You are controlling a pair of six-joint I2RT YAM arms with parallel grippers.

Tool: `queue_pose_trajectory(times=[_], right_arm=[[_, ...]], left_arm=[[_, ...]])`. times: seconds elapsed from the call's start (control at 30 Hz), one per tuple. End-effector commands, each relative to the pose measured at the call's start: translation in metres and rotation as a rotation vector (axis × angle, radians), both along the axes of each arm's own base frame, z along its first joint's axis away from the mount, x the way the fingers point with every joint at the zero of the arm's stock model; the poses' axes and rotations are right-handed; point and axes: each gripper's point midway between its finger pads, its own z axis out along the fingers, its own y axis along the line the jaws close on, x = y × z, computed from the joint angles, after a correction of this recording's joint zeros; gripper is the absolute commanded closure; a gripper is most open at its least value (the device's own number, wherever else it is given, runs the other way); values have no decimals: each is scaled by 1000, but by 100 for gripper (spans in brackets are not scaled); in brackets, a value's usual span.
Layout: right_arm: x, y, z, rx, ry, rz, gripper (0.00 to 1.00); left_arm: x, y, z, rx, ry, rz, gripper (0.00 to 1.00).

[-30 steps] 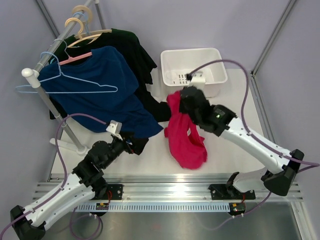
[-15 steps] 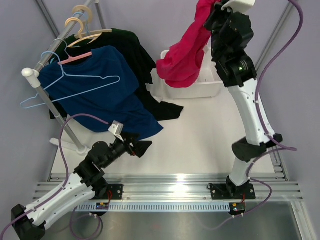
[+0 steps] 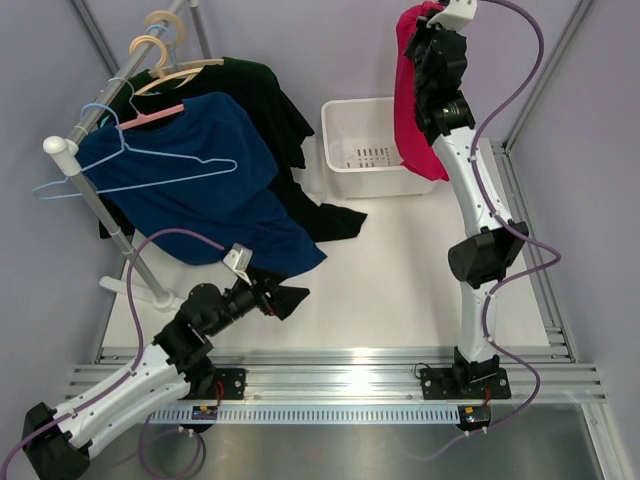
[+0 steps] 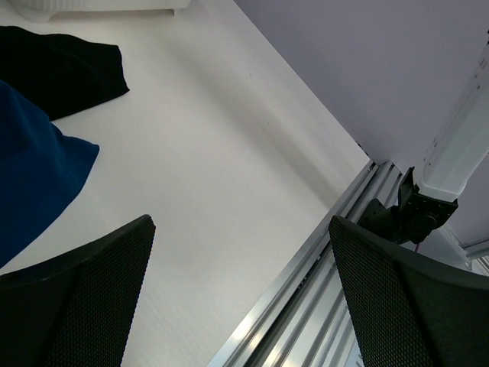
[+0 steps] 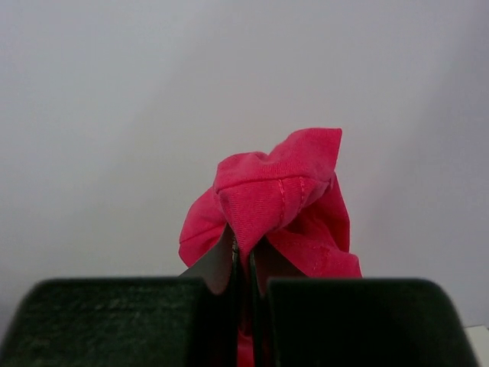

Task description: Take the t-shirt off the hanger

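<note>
The crimson-pink t-shirt hangs free in a long bunch from my right gripper, which is raised high at the back, above the right end of the white basket. In the right wrist view the right gripper is shut on a fold of the t-shirt. The light-blue wire hanger hangs bare from the rack at the left, lying against a navy shirt. My left gripper is low near the front, open and empty, and the left wrist view shows its fingers wide apart over the table.
The clothes rack at the left carries a pink hanger, beige wooden hangers, the navy shirt and a dark shirt whose hem lies on the table. An aluminium rail runs along the front edge.
My right arm has swung up and back, lifting the t-shirt from low over the table to high above the basket. The blue hanger has swayed slightly. The left gripper stays open.
</note>
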Motion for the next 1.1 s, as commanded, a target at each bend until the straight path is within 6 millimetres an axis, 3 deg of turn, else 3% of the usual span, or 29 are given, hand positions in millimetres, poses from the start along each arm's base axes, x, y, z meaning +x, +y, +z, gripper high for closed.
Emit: queue_pose_trajectory(times=[0.0, 0.13, 0.37, 0.47, 0.53, 0.57, 0.6, 0.7, 0.8, 0.87, 0.9, 0.93, 0.97, 1.0, 1.07], right_arm=[[10, -5, 21, 42, -109, 64, 100], [22, -2, 17, 49, -113, 99, 100], [32, 34, -2, 94, -100, 288, 100], [44, 42, -35, 133, -35, 314, 100], [51, 47, -70, 145, 16, 329, 100], [52, 48, -75, 148, 5, 332, 100], [58, 50, -105, 140, 59, 332, 100], [68, 56, -149, 111, 138, 340, 100], [76, 45, -180, 110, 214, 268, 94], [79, 37, -203, 97, 291, 213, 84], [80, 28, -202, 103, 305, 167, 81], [79, 23, -206, 111, 328, 132, 78], [76, 15, -232, 106, 430, 80, 76], [73, -1, -227, 136, 438, -13, 75], [62, -16, -247, 154, 535, -110, 65]], left_arm=[[-1, -5, 14, -52, -31, -18, 1], [-2, -4, 15, -53, -32, -17, 1], [-3, -2, 16, -69, -38, -10, 1], [-3, -2, 16, -68, -40, -10, 1], [-2, -2, 16, -65, -38, -9, 1], [-2, -2, 17, -68, -39, -9, 1], [-3, -2, 16, -67, -38, -10, 1], [-4, -3, 17, -71, -39, -18, 1], [-3, -3, 17, -66, -39, -17, 1], [-3, -3, 17, -67, -41, -15, 1], [-3, -3, 16, -63, -38, -17, 1], [-3, -3, 16, -63, -38, -18, 1], [-3, -4, 16, -65, -38, -23, 1], [-3, -5, 14, -61, -31, -26, 1], [-2, -7, 13, -56, -25, -30, 1]])
